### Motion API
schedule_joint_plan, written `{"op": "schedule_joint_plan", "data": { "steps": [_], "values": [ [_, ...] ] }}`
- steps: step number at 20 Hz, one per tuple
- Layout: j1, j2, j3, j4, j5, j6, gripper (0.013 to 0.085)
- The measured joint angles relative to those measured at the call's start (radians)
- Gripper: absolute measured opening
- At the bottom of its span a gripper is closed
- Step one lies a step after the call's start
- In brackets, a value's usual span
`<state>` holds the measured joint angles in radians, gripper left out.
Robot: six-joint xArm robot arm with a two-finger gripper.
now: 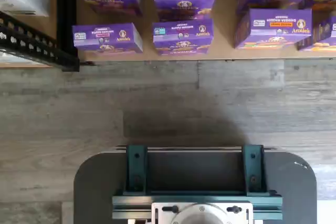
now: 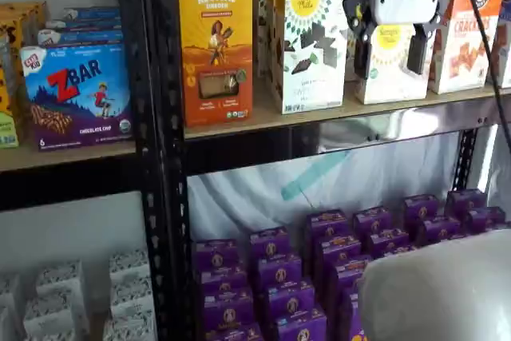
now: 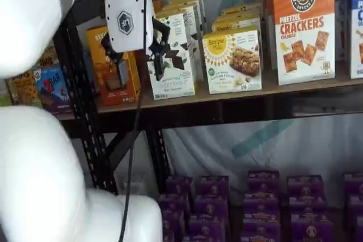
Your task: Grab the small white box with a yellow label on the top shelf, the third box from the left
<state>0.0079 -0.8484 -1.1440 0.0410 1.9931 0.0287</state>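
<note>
Gripper open in front of the top shelf, with the small white box just behind and beside it.

From the left along the top shelf [image 3: 187, 101]: an orange box [image 2: 215, 49], a taller white box [image 2: 310, 44] with dark chocolate pieces, then the small white box [image 3: 233, 60], standing upright and facing front, and an orange cracker box [image 3: 303, 26] just beside it. The gripper [image 3: 139, 63] hangs fingers-down with a plain gap, still short of the shelf's front edge. In a shelf view it sits left of the target, so I judge a shift right, then forward. Room at the sides is tight.
</note>
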Motion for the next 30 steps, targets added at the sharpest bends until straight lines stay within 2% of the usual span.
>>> {"op": "schedule_joint_plan", "data": {
  "steps": [7, 12, 17, 22, 30],
  "values": [
    [0.006, -0.007, 0.005, -0.01, -0.005, 0.002, 0.085],
    [0.009, -0.012, 0.031, -0.066, -0.05, -0.016, 0.085],
    [-0.101, 0.016, 0.045, -0.067, -0.161, -0.118, 0.085],
    [-0.202, 0.092, 0.008, -0.062, -0.251, -0.214, 0.085],
    [-0.299, 0.198, -0.068, -0.035, -0.317, -0.304, 0.085]
  ]
}}
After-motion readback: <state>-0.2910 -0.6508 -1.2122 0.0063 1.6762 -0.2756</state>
